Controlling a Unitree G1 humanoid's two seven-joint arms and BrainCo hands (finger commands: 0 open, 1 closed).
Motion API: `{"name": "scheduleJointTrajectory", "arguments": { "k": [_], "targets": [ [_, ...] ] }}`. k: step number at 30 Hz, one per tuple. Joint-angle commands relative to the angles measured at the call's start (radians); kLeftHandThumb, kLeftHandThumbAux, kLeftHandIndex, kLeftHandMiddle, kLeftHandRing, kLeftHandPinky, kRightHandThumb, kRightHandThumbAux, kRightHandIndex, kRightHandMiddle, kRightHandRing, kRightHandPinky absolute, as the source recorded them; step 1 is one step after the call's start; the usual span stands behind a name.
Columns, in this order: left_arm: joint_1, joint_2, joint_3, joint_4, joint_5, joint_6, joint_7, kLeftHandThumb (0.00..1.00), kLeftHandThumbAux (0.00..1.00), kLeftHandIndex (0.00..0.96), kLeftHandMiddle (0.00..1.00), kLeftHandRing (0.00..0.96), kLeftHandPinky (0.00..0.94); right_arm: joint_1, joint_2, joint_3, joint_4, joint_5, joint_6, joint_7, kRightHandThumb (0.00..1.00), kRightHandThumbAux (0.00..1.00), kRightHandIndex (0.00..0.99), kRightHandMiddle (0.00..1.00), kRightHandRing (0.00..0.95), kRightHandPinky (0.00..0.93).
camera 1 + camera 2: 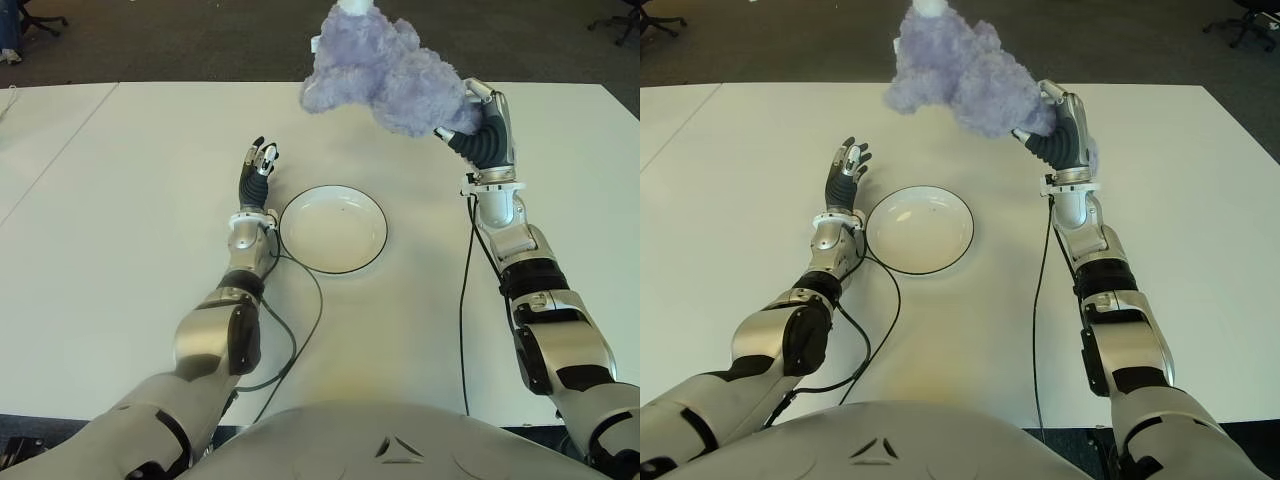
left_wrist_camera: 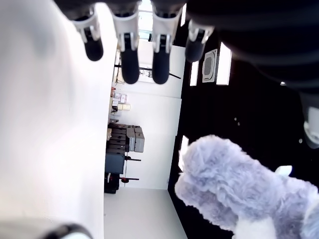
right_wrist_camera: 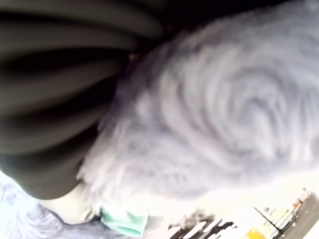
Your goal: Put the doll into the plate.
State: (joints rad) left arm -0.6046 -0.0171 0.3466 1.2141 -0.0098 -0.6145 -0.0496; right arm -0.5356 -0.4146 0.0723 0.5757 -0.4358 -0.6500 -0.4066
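A fluffy lilac doll (image 1: 385,70) hangs in the air above the far part of the table, held up by my right hand (image 1: 480,125), whose fingers are shut on its lower end. The right wrist view is filled with the doll's fur (image 3: 209,104) pressed against the dark fingers (image 3: 55,74). The white plate (image 1: 333,229) with a dark rim lies empty on the table, nearer to me and to the left of the doll. My left hand (image 1: 258,165) shows just left of the plate, fingers straight and holding nothing.
The white table (image 1: 120,200) spreads wide on both sides. Black cables (image 1: 300,330) run from my wrists back toward my body. Dark carpet and office chair legs (image 1: 40,25) lie beyond the far edge.
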Motion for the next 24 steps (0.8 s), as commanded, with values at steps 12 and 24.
{"name": "scheduleJointTrajectory", "arguments": {
  "k": [12,24],
  "targets": [
    [0.237,-0.06,0.001,0.136,-0.003,0.072,0.032,0.0,0.371,0.107,0.165,0.144,0.03,0.107,0.027,0.017,-0.27,0.161,0.09,0.281,0.293,0.785,0.77,0.877,0.884,0.865],
    [0.236,-0.059,-0.011,0.137,0.009,0.077,0.053,0.0,0.384,0.111,0.18,0.159,0.059,0.172,0.045,0.01,-0.392,0.28,0.143,0.444,0.319,0.791,0.766,0.879,0.884,0.869]
  ]
}}
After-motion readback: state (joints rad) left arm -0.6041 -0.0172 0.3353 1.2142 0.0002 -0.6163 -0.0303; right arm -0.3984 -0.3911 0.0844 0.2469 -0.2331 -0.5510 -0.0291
